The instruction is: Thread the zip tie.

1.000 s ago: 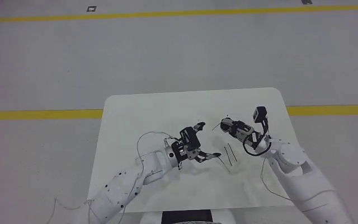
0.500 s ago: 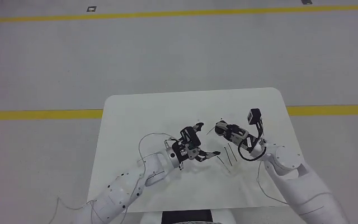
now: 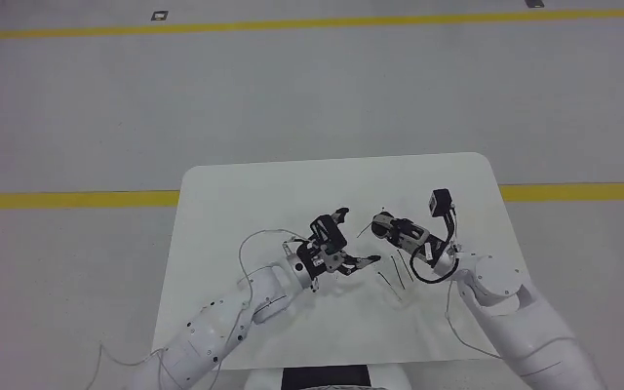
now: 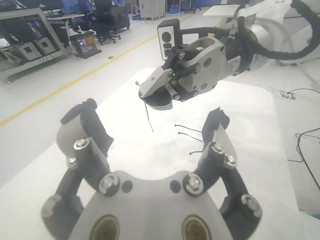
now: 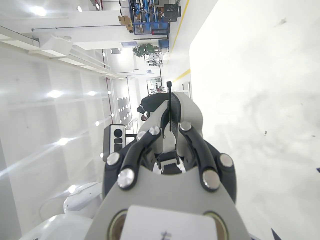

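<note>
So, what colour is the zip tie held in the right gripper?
Black. The zip tie shows best in the left wrist view, hanging from the right gripper.

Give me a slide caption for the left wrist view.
Open left gripper faces right gripper pinching a black zip tie.

A narrow gap parts left gripper (image 3: 358, 237) from right gripper (image 3: 376, 222), crossed by the held zip tie (image 4: 147, 115); spare ties (image 3: 397, 269) lie near-right.
</note>
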Tool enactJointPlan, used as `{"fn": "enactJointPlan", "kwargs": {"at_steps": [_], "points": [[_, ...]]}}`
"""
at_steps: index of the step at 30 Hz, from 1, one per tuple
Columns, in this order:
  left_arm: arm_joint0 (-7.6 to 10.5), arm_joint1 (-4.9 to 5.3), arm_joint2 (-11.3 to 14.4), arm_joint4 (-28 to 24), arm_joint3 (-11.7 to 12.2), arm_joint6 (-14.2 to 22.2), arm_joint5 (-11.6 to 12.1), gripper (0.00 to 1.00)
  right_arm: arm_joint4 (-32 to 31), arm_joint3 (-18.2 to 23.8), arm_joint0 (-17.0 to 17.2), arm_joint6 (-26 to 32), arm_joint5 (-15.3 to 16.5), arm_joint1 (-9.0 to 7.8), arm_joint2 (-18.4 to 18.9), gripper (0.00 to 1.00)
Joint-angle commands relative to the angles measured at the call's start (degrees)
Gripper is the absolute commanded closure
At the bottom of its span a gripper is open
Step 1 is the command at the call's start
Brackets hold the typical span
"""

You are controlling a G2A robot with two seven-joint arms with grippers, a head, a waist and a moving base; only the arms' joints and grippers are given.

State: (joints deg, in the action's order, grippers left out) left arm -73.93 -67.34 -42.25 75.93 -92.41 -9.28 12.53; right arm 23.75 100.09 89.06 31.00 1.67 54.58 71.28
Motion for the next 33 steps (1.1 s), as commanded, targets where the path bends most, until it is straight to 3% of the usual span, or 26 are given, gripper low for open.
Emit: {"fn": "enactJointPlan", "kwargs": {"at_steps": [1, 3, 6, 8, 14, 24, 33], "points": [[0.00, 0.04, -0.16, 0.49, -0.06, 0.60, -0.22, 0.32, -0.50, 0.16, 0.06, 0.07, 0.16, 0.05, 0.06, 1.00], [-0.10, 0.07, -0.33, 0.58, -0.16, 0.84, -0.28, 0.52, -1.27, 0.33, 0.14, 0.20, 0.38, 0.09, 0.15, 1.00], [-0.21, 0.10, -0.55, 0.77, -0.26, 1.03, -0.31, 0.62, -2.05, 0.55, 0.33, 0.18, 0.54, 0.17, 0.27, 1.00], [-0.30, 0.11, -0.63, 0.90, -0.35, 1.17, -0.37, 0.77, -2.51, 0.67, 0.45, 0.25, 0.54, 0.21, 0.33, 1.00], [-0.49, 0.12, -0.84, 1.29, -0.46, 1.50, -0.39, 0.91, -3.66, 0.95, 0.66, 0.50, 0.80, 0.38, 0.51, 1.00], [-0.60, 0.04, -0.87, 1.90, -0.28, 1.86, -0.43, 0.98, -4.30, 1.10, 0.82, 1.08, 1.04, 0.71, 0.74, 1.00], [-0.62, -0.05, -0.85, 2.18, -0.25, 1.83, -0.13, 0.95, -4.70, 1.03, 0.80, 1.59, 0.65, 1.01, 0.79, 1.00]]}}
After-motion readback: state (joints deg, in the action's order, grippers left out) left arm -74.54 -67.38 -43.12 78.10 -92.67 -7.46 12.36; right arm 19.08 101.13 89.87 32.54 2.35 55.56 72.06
